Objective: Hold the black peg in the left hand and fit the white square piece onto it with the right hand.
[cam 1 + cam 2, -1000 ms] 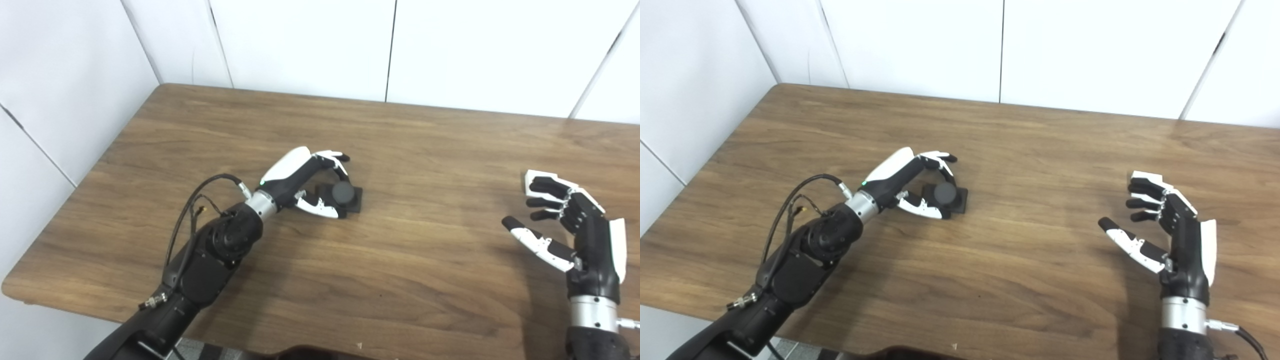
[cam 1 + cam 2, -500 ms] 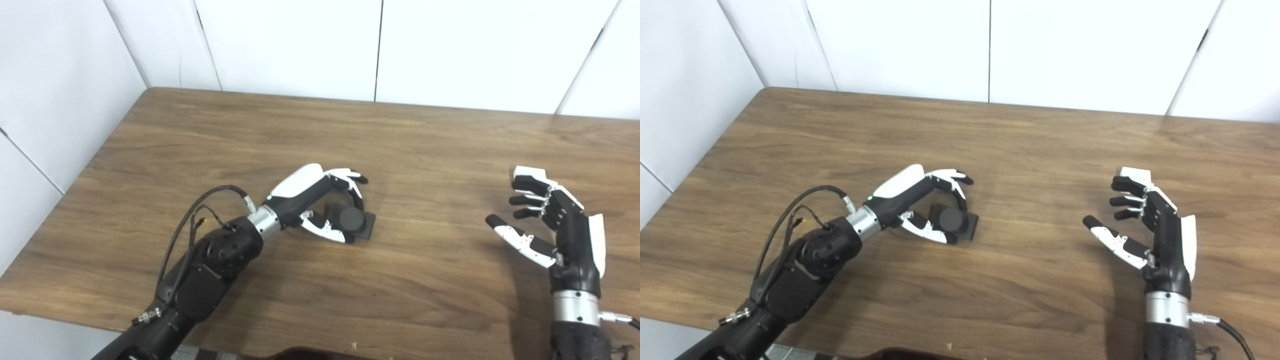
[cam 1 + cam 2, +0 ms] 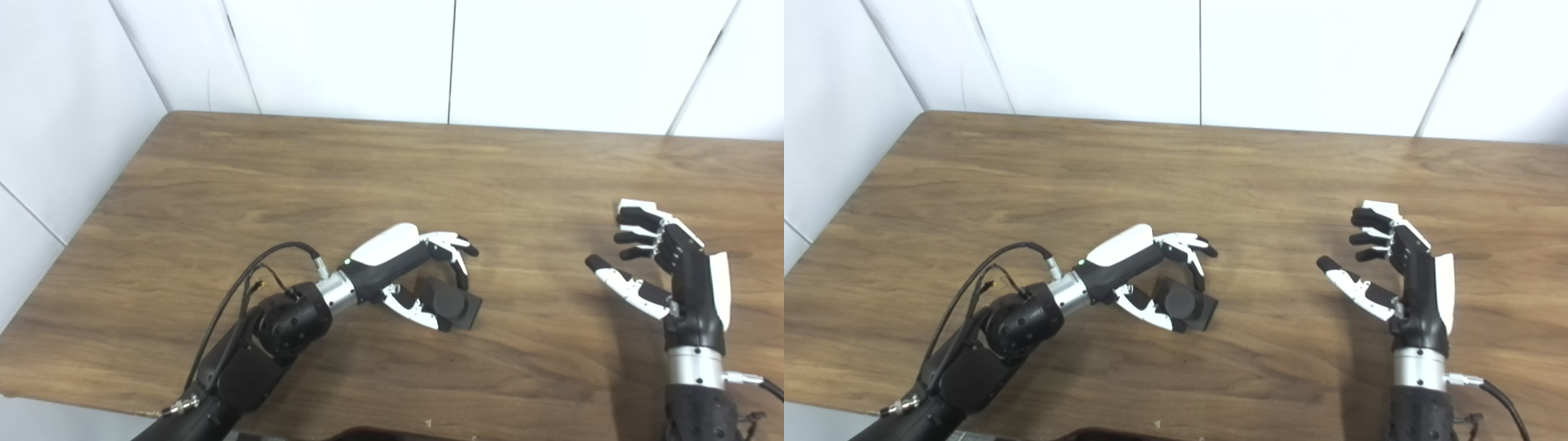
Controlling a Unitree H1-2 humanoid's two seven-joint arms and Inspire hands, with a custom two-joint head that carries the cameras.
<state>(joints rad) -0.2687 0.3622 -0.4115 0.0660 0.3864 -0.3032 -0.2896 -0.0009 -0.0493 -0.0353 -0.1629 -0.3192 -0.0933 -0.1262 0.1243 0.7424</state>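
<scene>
White wall panels behind a wooden table (image 3: 257,165), no containers anywhere. Toward the front edge, left of middle, the left hand (image 3: 422,269) is curled around the black peg (image 3: 450,301), which sits on the tabletop. Right hand (image 3: 664,266) hovers spread and empty near the right edge. White square piece shows at its fingertips, and fitting hasn't started.

Left hand (image 3: 1151,269) cupped around black peg (image 3: 1185,304) on table (image 3: 1274,165), fingers and thumb either side. Right hand (image 3: 1396,269) spread, well apart.
</scene>
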